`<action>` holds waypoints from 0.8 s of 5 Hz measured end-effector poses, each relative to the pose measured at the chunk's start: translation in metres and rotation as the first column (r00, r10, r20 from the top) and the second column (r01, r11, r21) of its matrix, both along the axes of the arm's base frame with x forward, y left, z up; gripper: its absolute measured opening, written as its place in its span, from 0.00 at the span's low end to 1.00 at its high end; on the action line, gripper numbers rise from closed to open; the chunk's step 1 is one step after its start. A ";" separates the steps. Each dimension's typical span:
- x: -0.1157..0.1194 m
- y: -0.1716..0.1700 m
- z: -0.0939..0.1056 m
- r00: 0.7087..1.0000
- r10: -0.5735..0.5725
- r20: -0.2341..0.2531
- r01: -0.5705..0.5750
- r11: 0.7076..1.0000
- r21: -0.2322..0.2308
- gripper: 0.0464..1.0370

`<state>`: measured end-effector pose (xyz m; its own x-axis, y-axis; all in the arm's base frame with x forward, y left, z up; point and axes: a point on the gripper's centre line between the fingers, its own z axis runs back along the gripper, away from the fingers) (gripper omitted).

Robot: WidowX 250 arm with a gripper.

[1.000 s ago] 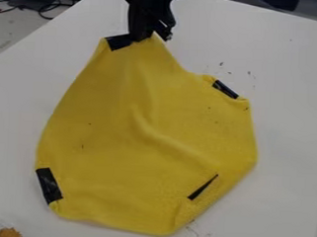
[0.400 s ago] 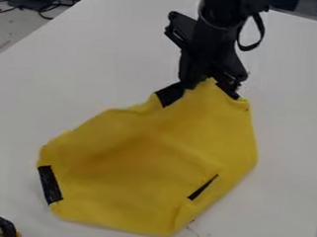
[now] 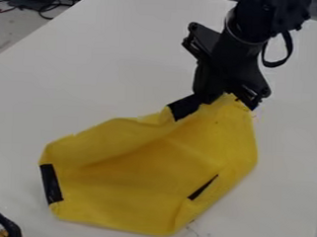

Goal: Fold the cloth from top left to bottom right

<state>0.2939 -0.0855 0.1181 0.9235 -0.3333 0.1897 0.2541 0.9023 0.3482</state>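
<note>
The black gripper (image 3: 218, 97) hangs over the upper right part of the yellow cloth (image 3: 139, 174), shut on the cloth's top corner beside a black tape patch (image 3: 184, 107). From there the cloth slopes down to the left, its upper edge drawn in and a broad hollow across its middle. Another black patch (image 3: 51, 184) marks the left corner, and a thin black strip (image 3: 203, 187) lies near the lower right edge. The arm and gripper cover the cloth's upper right corner.
A white table (image 3: 90, 78) lies under the cloth. At the lower left edge is a black curved object (image 3: 6, 224) with an orange bit beside it. Cables (image 3: 34, 6) lie beyond the table at the upper left.
The gripper has moved right and down from the upper middle, carrying the held corner with it. The cloth's upper left side has drawn downward. A black curved object has come in at lower left.
</note>
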 end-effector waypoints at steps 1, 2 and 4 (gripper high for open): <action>-0.003 -0.004 0.004 1.000 0.006 -0.002 -0.006 1.000 0.014 0.44; -0.004 -0.008 0.011 1.000 0.014 -0.009 -0.014 1.000 0.021 0.76; -0.004 -0.014 0.017 0.999 -0.020 -0.042 0.020 1.000 -0.003 0.97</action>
